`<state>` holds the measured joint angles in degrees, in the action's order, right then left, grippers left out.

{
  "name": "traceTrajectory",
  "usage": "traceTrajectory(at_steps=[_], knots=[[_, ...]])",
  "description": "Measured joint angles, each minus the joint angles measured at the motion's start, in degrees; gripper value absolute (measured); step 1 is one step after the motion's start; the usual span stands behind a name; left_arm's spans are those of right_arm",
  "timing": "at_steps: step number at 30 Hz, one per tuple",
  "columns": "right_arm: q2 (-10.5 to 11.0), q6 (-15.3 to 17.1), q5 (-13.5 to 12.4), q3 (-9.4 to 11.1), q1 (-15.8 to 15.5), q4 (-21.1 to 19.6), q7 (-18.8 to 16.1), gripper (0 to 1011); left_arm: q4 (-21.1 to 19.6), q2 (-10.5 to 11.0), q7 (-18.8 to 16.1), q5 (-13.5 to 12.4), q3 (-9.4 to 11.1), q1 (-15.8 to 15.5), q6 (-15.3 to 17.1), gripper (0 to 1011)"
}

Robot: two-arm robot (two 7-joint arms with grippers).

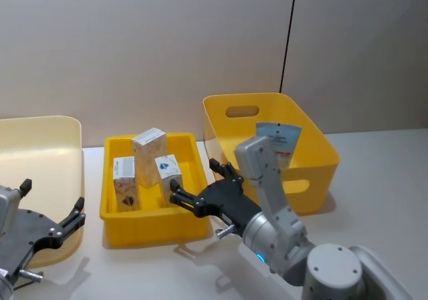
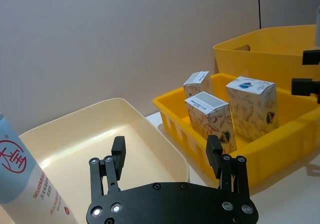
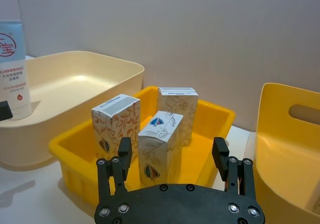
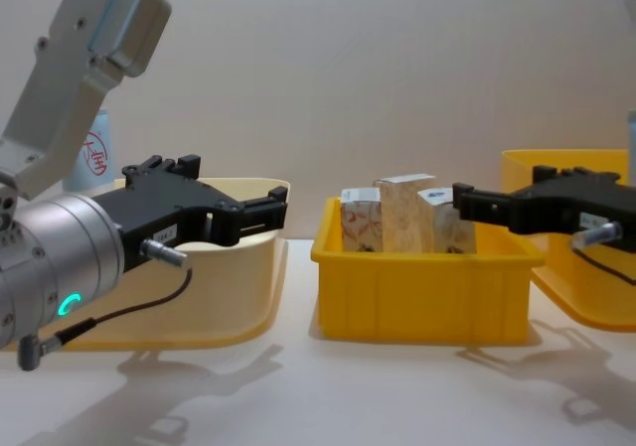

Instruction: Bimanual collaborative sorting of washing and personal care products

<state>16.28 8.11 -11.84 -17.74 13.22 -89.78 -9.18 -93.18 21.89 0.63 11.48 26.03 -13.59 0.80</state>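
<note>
In cream bin (image 3: 100,69), pale-blue tube (image 3: 12,69), red "宝" mark; floral cartons (image 3: 114,124) in tray (image 3: 216,115); left pincer (image 2: 166,151), right pincer (image 3: 172,151) spread.

Pale-blue tube (image 3: 11,59) inside the cream bin (image 3: 75,84): a red ring is printed on it, enclosing a red Chinese character, partly cut off and read as 宝. Lines of small red print are noted beneath, not legible. The same ring mark is recorded on the tube (image 2: 25,179) in the left wrist view and again in the chest view (image 4: 91,158).

Front carton (image 3: 159,146): a blue emblem is seen on the top flap and a dark round emblem low on the front; no wording can be read.

Left carton (image 3: 114,126): a grey label strip is noted on top, print illegible.

Second pale-blue tube (image 1: 277,139) in the deep yellow bin (image 1: 319,154): a dark round emblem is seen above fine print, unreadable.
</note>
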Motion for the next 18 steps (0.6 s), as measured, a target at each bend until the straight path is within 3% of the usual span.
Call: traceTrajectory(at_steps=[18], knots=[[-3.41, -0.81, 2.09, -2.39, 7.84, 10.93, -2.7, 1001, 0.01, 0.0, 0.0, 0.01, 0.0, 0.0, 0.0, 1003]])
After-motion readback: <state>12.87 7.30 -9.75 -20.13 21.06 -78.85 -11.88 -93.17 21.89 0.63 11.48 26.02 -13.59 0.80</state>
